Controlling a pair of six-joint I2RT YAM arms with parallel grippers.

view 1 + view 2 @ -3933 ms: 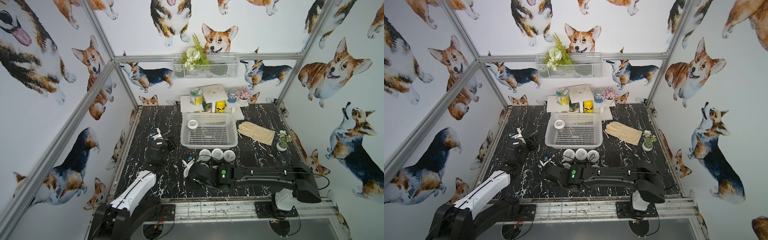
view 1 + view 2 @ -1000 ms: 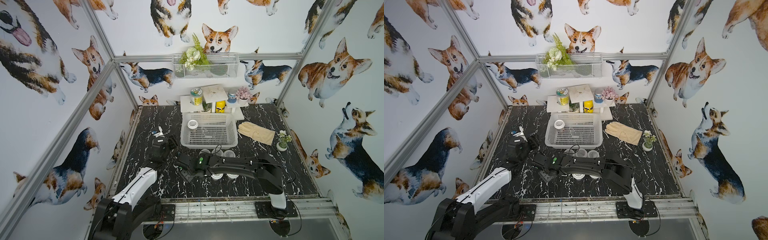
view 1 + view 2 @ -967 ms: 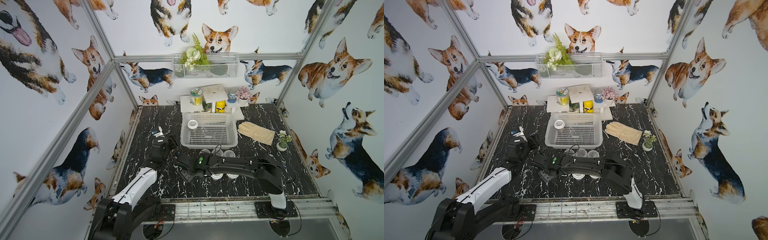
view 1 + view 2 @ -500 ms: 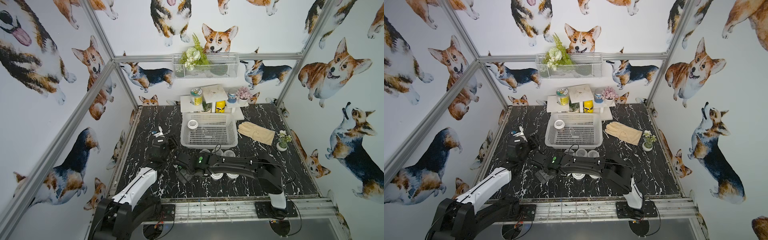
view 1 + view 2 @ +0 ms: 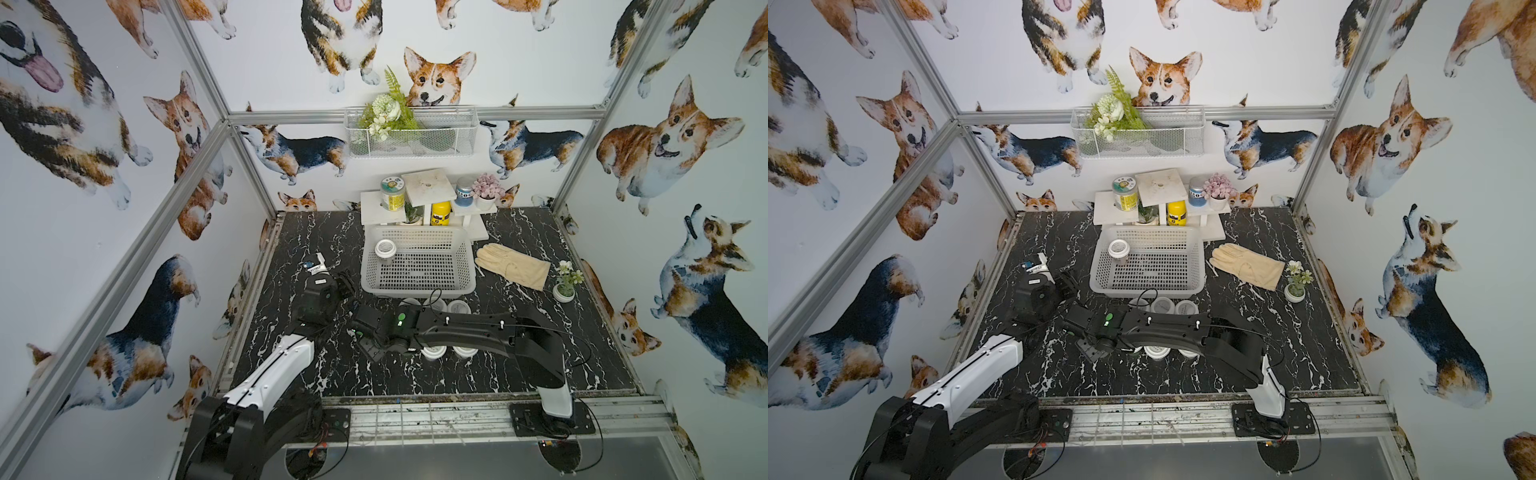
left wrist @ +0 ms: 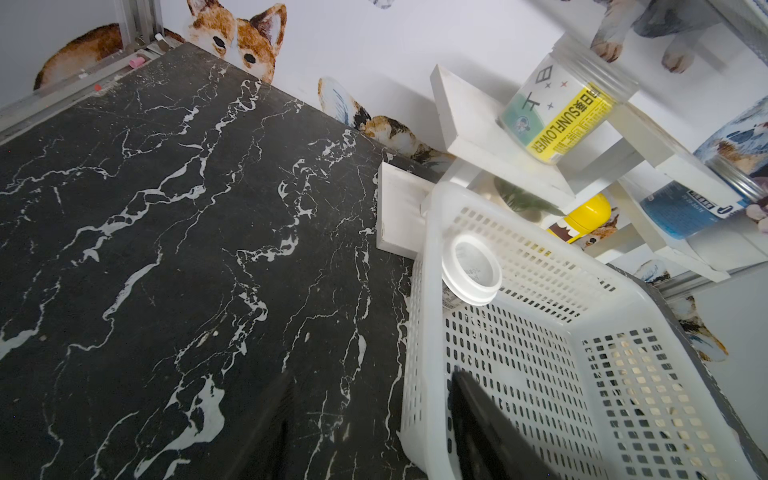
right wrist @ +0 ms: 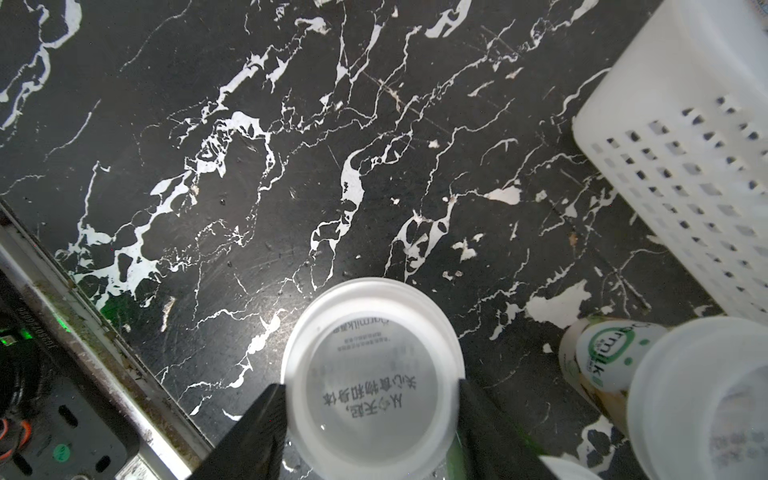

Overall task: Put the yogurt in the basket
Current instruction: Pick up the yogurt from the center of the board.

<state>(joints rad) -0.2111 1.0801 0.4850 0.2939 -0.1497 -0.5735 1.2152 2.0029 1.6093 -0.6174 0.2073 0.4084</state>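
R hand (image 7: 370,384) open astride yogurt cup (image 7: 372,361), next cup (image 7: 698,395) & basket (image 7: 685,137) close by; L hand (image 6: 372,374) spread, empty.

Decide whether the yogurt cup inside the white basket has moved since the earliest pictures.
No. The yogurt cup stands in the same far corner of the basket, nearest the labelled jar.

table (image 5: 415,384) black marble, white veins; basket (image 5: 417,286) plain white, slotted grid; yogurt (image 7: 372,386) white lids, grey print, green-on-white body label; walls (image 5: 62,249) white with corgi print; glove (image 5: 511,266) cream; bottle (image 5: 440,212) yellow
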